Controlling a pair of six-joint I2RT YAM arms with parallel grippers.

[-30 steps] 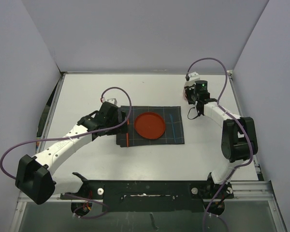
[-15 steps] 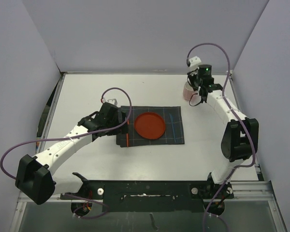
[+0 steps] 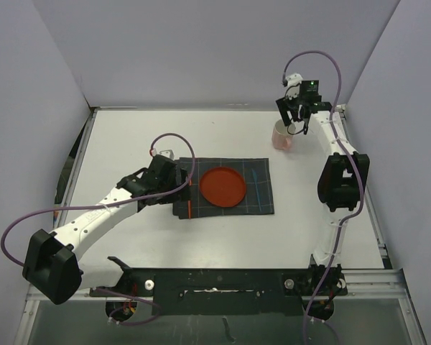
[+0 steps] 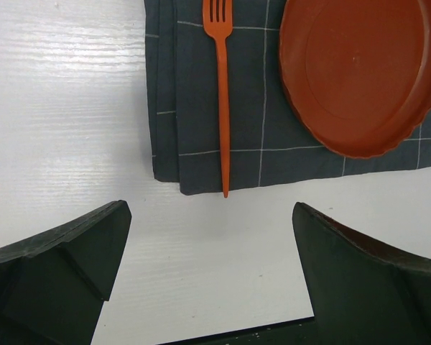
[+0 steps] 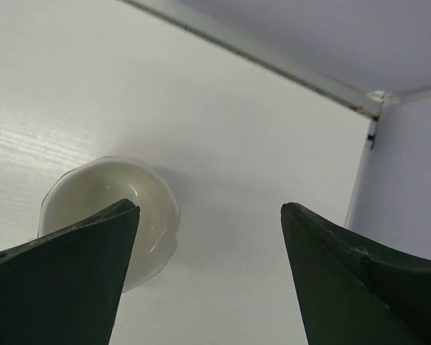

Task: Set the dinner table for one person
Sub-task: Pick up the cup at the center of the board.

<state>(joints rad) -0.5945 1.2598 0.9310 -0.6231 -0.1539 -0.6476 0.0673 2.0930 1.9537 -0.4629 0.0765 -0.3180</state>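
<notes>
The cup (image 3: 281, 136) is found just beneath the right gripper (image 3: 297, 123), offset toward one finger; the jaws are spread wide and nothing is held.

Seen from the left wrist, the orange plate (image 4: 359, 72) runs off the top and right edges. The fork (image 4: 222, 108) loses its tine tips at the top, and the dark mat (image 4: 194, 144) is cropped there too. At the right wrist, one of the right fingers (image 5: 65, 280) covers the near side of the pale cup (image 5: 122, 190). From above, the thin blue utensil (image 3: 256, 176) is too small to identify.
</notes>
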